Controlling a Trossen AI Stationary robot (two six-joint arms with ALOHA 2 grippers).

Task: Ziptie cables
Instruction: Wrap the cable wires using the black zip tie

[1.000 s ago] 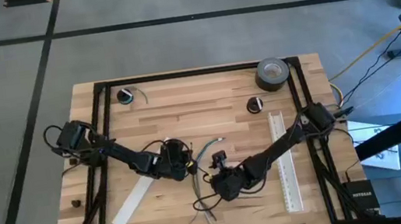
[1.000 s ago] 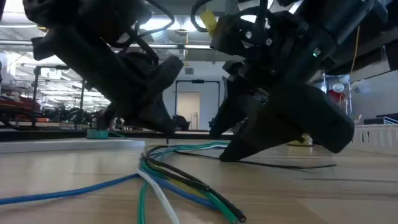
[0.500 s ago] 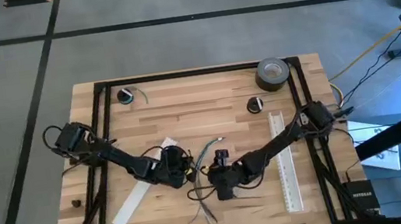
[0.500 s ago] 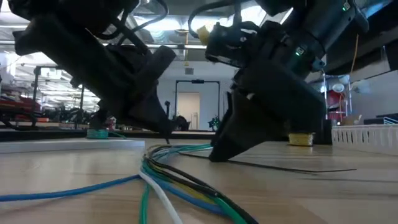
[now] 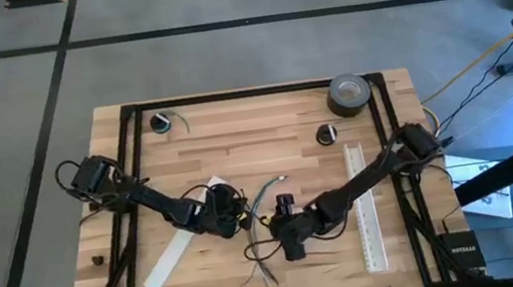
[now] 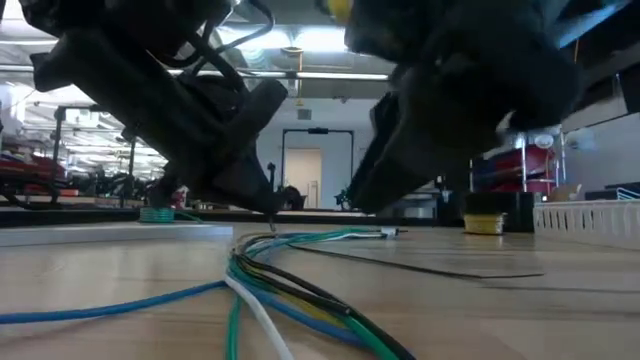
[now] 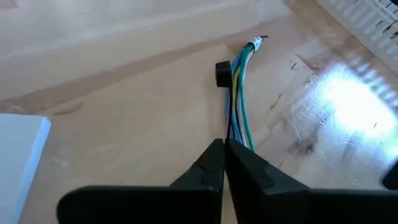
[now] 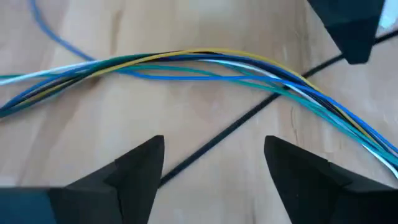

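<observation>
The cables [image 8: 186,59], a thin bundle of blue, green, white and yellow wires, lie curved on the wooden table [image 5: 265,132], also visible in the high view [image 5: 259,198] and the left wrist view [image 7: 239,93]. The black ziptie [image 8: 249,115] lies slanting across them, and the low view shows it flat on the wood [image 6: 450,268]. My left gripper [image 7: 224,144] is shut, its tip [image 5: 240,216] down beside the cables. My right gripper [image 8: 214,143] hangs open above the ziptie [image 5: 288,240], one finger on either side, touching nothing. My left gripper is shut where the ziptie's end [image 8: 336,62] runs up to its fingertips [image 8: 356,53]. The fingers slant down from the table's left. The rest of the ziptie lies on the wood and crosses the cables. The fingers hide the contact itself.
Two long white strips lie on the table, a slotted one at the right [image 5: 364,209] and a plain one at the near left [image 5: 177,255]. A grey tape roll [image 5: 349,93] sits at the far right corner. The ziptie's head, a small black block [image 7: 222,73], stands up from my left gripper's fingertips.
My right gripper has risen: its tip stood on the wood beside the cables and now hangs clear above it. The cables and the ziptie lie as before.
</observation>
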